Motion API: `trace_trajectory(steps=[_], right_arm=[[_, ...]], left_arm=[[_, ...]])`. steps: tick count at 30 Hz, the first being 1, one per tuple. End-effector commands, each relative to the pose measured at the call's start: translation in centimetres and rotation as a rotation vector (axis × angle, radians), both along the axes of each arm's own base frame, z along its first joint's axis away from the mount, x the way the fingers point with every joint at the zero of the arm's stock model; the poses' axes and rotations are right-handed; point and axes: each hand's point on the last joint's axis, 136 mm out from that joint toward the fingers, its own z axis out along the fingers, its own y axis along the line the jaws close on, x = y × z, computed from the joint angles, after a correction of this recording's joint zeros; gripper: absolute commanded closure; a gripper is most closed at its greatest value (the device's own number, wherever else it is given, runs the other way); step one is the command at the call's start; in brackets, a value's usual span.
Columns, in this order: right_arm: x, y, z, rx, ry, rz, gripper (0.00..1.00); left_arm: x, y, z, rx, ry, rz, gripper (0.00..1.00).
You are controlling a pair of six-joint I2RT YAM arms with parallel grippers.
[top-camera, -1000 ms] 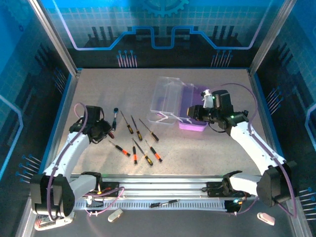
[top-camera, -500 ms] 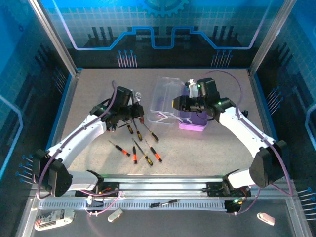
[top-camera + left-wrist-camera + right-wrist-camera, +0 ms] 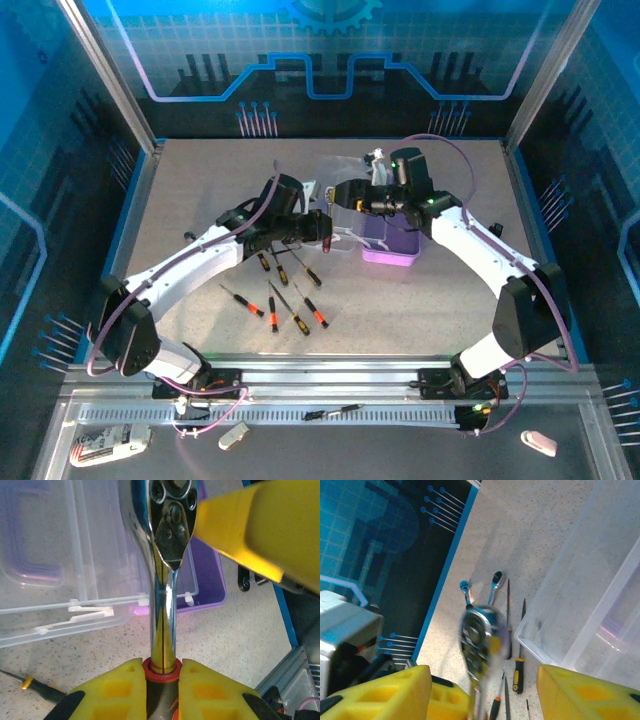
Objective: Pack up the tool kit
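**Handover half-made: drop risk**

Right now the left gripper [image 3: 162,672] is clamped on the handle of the chrome ratchet wrench with red collar [image 3: 165,605]. It holds the tool over the lid side of the small purple-based rectangular case [image 3: 392,256]. The right gripper [image 3: 482,680] has its jaws apart, straddling the ratchet head without gripping it.

Judged risk: if the left lets go before the right closes, the ratchet falls onto the clear plastic lid [image 3: 100,540] or skids off beside the case. A yellow finger [image 3: 240,525] of the right gripper sits just beside the head, so a slight misalignment could knock the tool askew.

The case lies open, with the lid flat to the left of the base and the purple handle [image 3: 30,567] showing through it. The base interior is mostly hidden by the right arm, and the part that shows looks bare. The thin black-and-orange/yellow screwdrivers [image 3: 290,300] lie loose on the speckled table [image 3: 200,180], near-left of the case.
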Motion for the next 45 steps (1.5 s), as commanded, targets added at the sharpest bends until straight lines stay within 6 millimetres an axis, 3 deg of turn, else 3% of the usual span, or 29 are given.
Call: trace_trajectory(steps=[1,8,14,18,20,24,25,27,30,34,36,39,42,45], right_arm=[[-0.2,1.2,0.6,0.061,0.008,0.025,0.42],[0.4,0.0,-2.0,-0.024,0.080,-0.084,0.46],[0.2,0.1,-2.9,-0.053,0.094,-0.078,0.47],[-0.1,0.9,-3.2,-0.025,0.108,-0.049,0.59],[-0.1,1.0,-3.1,-0.022,0.102,-0.058,0.73],[0.2,0.5,-2.5,-0.019,0.074,-0.092,0.93],[0.3,0.4,-2.4,-0.022,0.070,-0.097,0.93],[0.5,0.0,-2.0,-0.023,0.058,-0.114,0.94],[1.1,-1.0,-1.0,-0.031,0.019,-0.145,0.94],[3.1,-3.8,-0.6,-0.073,-0.007,-0.208,0.94],[4.3,-6.0,-0.5,-0.087,-0.014,-0.250,0.94],[5.8,-9.8,-0.6,-0.128,-0.016,-0.322,0.94],[7.0,-13.5,-1.9,-0.187,0.004,-0.390,0.94],[8.2,-16.1,-3.3,-0.210,0.045,-0.434,0.94]], left_arm=[[0.5,-2.5,3.5,-0.089,-0.095,-0.088,0.90],[0.5,-3.3,4.3,-0.111,-0.113,-0.123,0.90],[0.3,-3.5,3.9,-0.119,-0.106,-0.128,0.90],[0.4,-3.8,4.1,-0.130,-0.113,-0.139,0.90],[0.5,-3.8,4.2,-0.129,-0.118,-0.139,0.88],[0.5,-3.8,4.2,-0.122,-0.122,-0.143,0.77],[0.4,-3.8,4.3,-0.121,-0.129,-0.151,0.75],[-0.1,-3.4,5.2,-0.123,-0.148,-0.157,0.58],[-1.2,-2.5,6.7,-0.119,-0.198,-0.173,0.40],[-1.4,0.6,6.9,-0.040,-0.272,-0.076,0.16],[-0.5,3.8,6.0,0.041,-0.294,0.082,0.07],[0.4,9.8,3.9,0.137,-0.255,0.355,0.02],[0.1,15.8,1.2,0.171,-0.154,0.614,0.02],[-0.7,18.8,-0.9,0.122,-0.072,0.749,0.02]])
